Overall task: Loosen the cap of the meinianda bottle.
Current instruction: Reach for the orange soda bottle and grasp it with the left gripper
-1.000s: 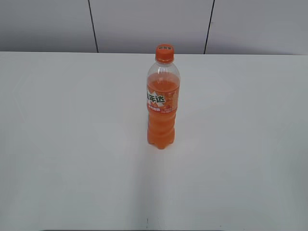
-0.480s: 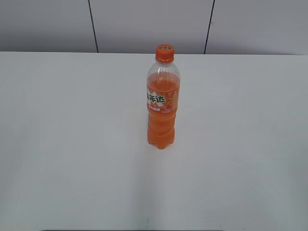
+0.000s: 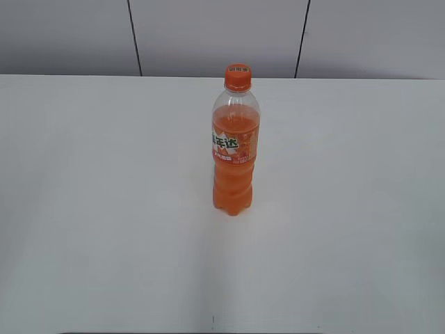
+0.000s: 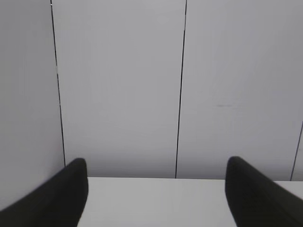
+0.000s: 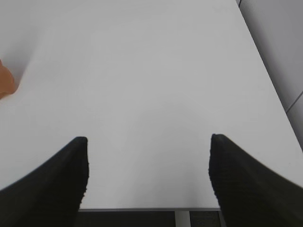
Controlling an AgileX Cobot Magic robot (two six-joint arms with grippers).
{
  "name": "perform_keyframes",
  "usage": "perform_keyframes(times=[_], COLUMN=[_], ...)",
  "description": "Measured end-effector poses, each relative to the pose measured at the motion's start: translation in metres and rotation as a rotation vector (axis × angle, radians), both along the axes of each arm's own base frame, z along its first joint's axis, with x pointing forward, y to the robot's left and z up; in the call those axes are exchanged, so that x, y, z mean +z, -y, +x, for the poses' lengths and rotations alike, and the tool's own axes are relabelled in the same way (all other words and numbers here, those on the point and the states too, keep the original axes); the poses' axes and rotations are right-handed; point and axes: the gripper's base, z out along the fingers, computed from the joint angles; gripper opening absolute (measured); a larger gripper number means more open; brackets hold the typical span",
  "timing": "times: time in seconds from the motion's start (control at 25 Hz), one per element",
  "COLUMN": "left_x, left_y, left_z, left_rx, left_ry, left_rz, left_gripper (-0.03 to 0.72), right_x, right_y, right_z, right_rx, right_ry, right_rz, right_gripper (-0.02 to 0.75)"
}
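The meinianda bottle (image 3: pixel 235 149) stands upright near the middle of the white table (image 3: pixel 104 209), full of orange drink, with an orange label. Its small orange cap (image 3: pixel 237 75) sits on top. No arm shows in the exterior view. In the left wrist view my left gripper (image 4: pixel 155 177) is open and empty, facing the grey wall above the table's far edge; the bottle is out of that view. In the right wrist view my right gripper (image 5: pixel 149 156) is open and empty over the table's near edge; an orange sliver of the bottle (image 5: pixel 5 80) shows at the far left.
A grey panelled wall (image 3: pixel 222 35) with dark seams stands behind the table. The table's right edge (image 5: pixel 270 80) runs along the right wrist view. The table's front edge (image 5: pixel 142 208) lies just below the right gripper.
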Motion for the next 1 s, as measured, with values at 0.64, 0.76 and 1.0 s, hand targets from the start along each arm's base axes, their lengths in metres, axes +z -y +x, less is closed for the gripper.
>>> perform_keyframes(times=[0.64, 0.76, 1.0], left_x=[-0.003, -0.003, -0.004], left_y=[0.000, 0.000, 0.000], left_z=[0.078, 0.088, 0.102], left_rx=[-0.005, -0.005, -0.005], left_ry=[-0.096, -0.079, -0.063], left_rz=[-0.006, 0.001, 0.010], left_gripper=[0.531, 0.527, 0.510], right_x=[0.000, 0.000, 0.000], right_y=[-0.001, -0.001, -0.001], right_z=[0.000, 0.000, 0.000], right_rx=[0.005, 0.005, 0.006], right_ry=[-0.001, -0.001, -0.001], right_rz=[0.007, 0.008, 0.009], right_gripper=[0.592, 0.592, 0.592])
